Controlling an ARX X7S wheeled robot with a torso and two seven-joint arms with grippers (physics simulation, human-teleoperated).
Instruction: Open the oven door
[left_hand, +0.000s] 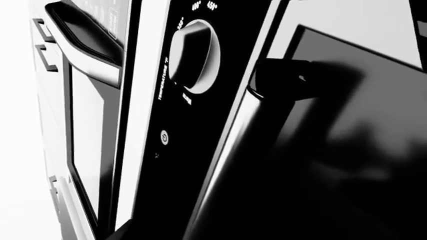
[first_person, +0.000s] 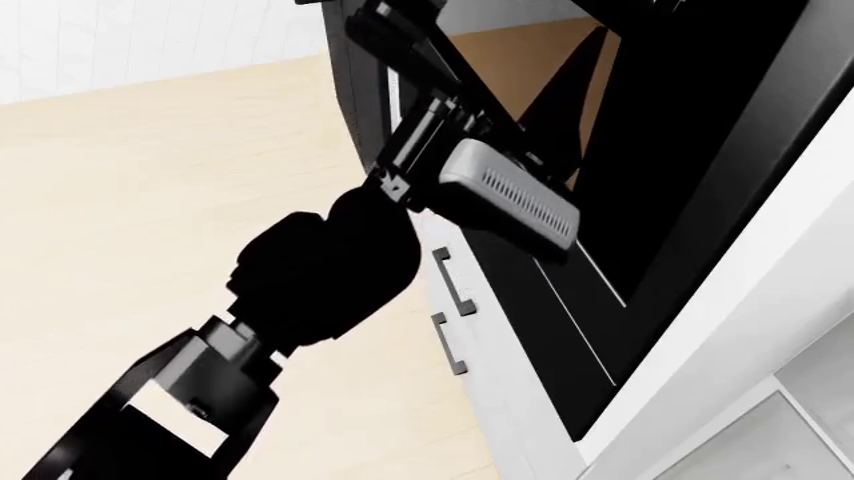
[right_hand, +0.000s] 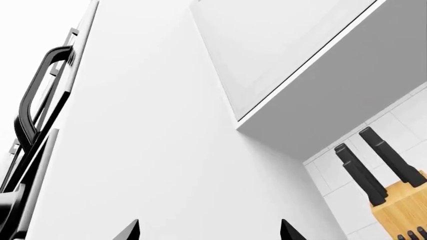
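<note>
The oven door (left_hand: 347, 150) fills the right part of the left wrist view as a glossy black panel, very close. Its long silver bar handle (left_hand: 233, 145) runs along the door's edge and passes out of the frame where my left jaws sit. That spot is all dark, so the fingers cannot be made out. In the head view my left gripper (first_person: 400, 50) reaches up against the oven door (first_person: 667, 150), beside its brown-tinted window (first_person: 554, 80). My right gripper (right_hand: 210, 230) is open, with nothing between its fingertips, and faces a plain white cabinet side.
A control panel with a round knob (left_hand: 190, 55) sits beside the handle. Another black appliance with a curved handle (left_hand: 87, 55) is further along. White drawers with small pulls (first_person: 454, 285) lie by the oven. A knife block (right_hand: 400, 205) stands under a wall cabinet (right_hand: 280, 45).
</note>
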